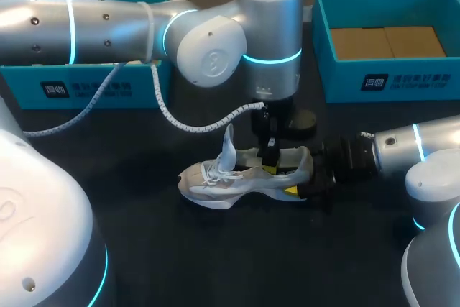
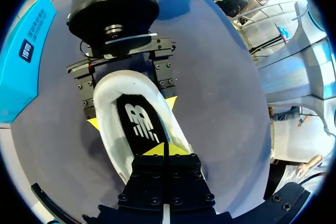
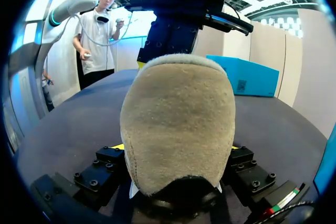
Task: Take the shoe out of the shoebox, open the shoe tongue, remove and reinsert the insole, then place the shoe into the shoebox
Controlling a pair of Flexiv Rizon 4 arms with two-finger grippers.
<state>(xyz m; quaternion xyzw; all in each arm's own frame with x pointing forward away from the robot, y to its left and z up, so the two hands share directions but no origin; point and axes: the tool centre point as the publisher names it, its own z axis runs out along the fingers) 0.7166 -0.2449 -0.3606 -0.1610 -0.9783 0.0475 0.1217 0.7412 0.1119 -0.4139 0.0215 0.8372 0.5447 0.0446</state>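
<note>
Shoe [image 3: 176, 98] heel is clamped by right tool [image 3: 176, 153] from both sides, with yellow tips just seen at either flank. The shoe stands upright at the middle of table [image 1: 144, 249], outside shoebox [image 1: 388, 80], which is well apart at the far right. Long axis runs left-right, with toe to the robot's left, heel to the right, and tongue [image 1: 228, 145] stood up. Left tool [image 1: 270, 157] is set from above into the shoe mouth, just ahead of the right tool. In the left wrist view its tips are seen closed together on the insole [image 2: 139, 121] near the midfoot. A fold of insole is possibly pinched between them, but that cannot be confirmed. Insole lies flat inside, not yet lifted out, heel end toward the right tool. Step judged: insole removal. The left arm is placed nearer the insole. A pull up and toward the toe, along the long axis, is called for, with the heel anchored by the right tool.
</note>
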